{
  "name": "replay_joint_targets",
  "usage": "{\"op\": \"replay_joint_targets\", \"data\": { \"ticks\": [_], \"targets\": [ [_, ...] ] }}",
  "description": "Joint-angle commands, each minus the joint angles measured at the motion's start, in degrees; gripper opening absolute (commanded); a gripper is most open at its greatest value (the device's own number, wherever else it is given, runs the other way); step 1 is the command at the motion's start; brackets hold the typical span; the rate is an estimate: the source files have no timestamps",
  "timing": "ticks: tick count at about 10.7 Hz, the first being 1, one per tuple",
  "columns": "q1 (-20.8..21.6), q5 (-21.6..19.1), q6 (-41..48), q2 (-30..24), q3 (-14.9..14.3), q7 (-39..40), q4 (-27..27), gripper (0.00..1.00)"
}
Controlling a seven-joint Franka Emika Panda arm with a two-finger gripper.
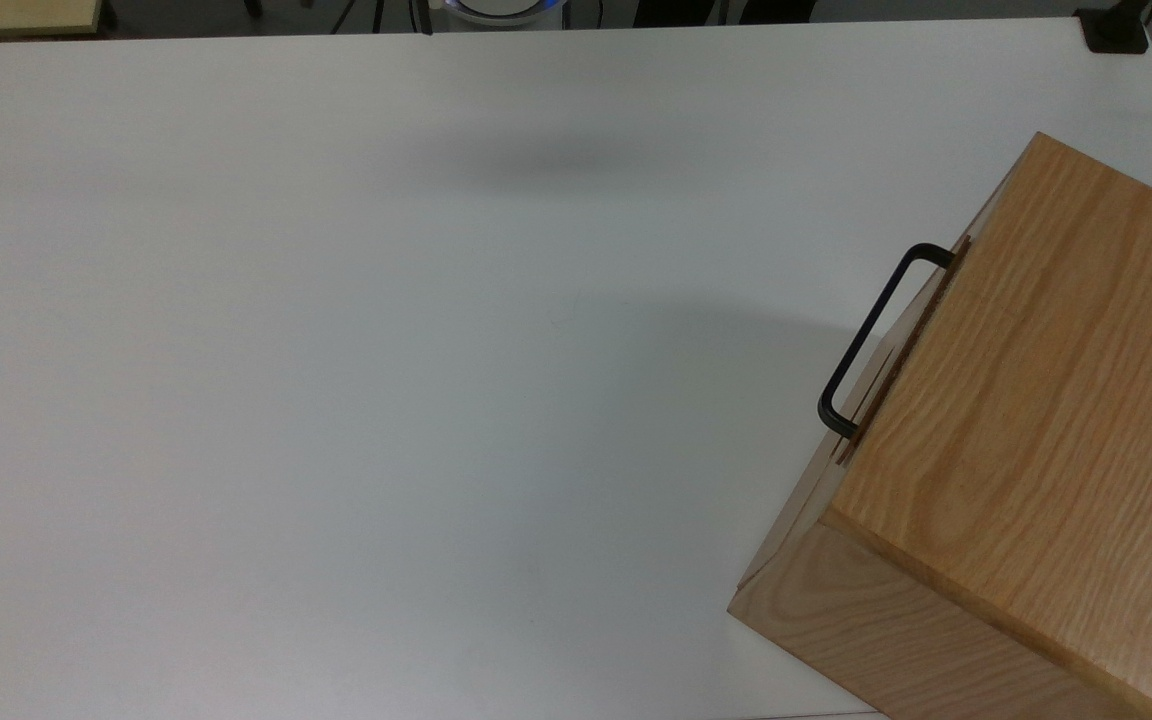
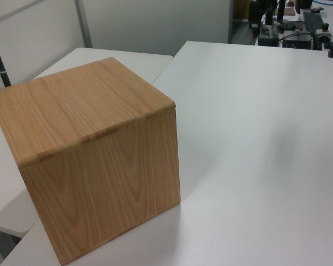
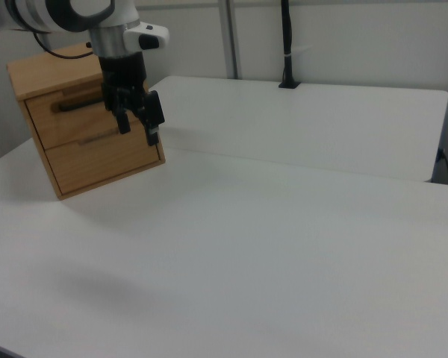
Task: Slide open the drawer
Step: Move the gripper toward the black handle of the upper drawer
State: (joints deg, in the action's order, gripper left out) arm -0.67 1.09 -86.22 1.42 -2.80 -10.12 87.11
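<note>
On the white table [image 3: 299,246] the near stretch lies bare in the right view, and farther back, toward the right view's left, stands the wooden cabinet [image 3: 97,160]. Between the camera and that box hangs the gripper [image 3: 137,130], pointing straight down from a white wrist, its two black fingers [image 3: 154,119] spread with a clear gap between them and nothing held. It hovers above the tabletop, in front of the cabinet's face as the right view sees it; whether it touches the wood I cannot tell from here. The arm [image 3: 67,13] reaches in from the right view's upper left corner, its last link bent downward.

Behind the fingers sits the drawer [image 3: 67,115], the upper of two fronts on that face, pushed in flush with the box, its dark handle [image 3: 75,104] running across it.

From the top view the cabinet occupies the top view's lower right corner, turned at an angle, and the drawer's black handle [image 1: 871,335] juts from its edge toward the table's middle; a soft shadow lies on the white surface near the far edge.

The left view looks at the cabinet's plain grained sides and top [image 2: 94,149], at the left view's left, with cluttered desks far behind.
</note>
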Motion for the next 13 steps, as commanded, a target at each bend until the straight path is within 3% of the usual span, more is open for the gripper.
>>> {"op": "replay_joint_targets", "data": {
  "ticks": [1,3,4,13],
  "targets": [
    [0.6,-7.6,-4.3,3.0,0.3,-10.6,-0.9,1.0],
    [1.1,-15.0,-11.1,3.8,0.9,-14.6,-0.8,1.0],
    [2.9,-16.4,-13.1,5.0,0.9,-16.7,-0.8,1.0],
    [16.3,-17.1,-40.4,12.6,0.9,-33.4,-0.8,1.0]
  ]
}}
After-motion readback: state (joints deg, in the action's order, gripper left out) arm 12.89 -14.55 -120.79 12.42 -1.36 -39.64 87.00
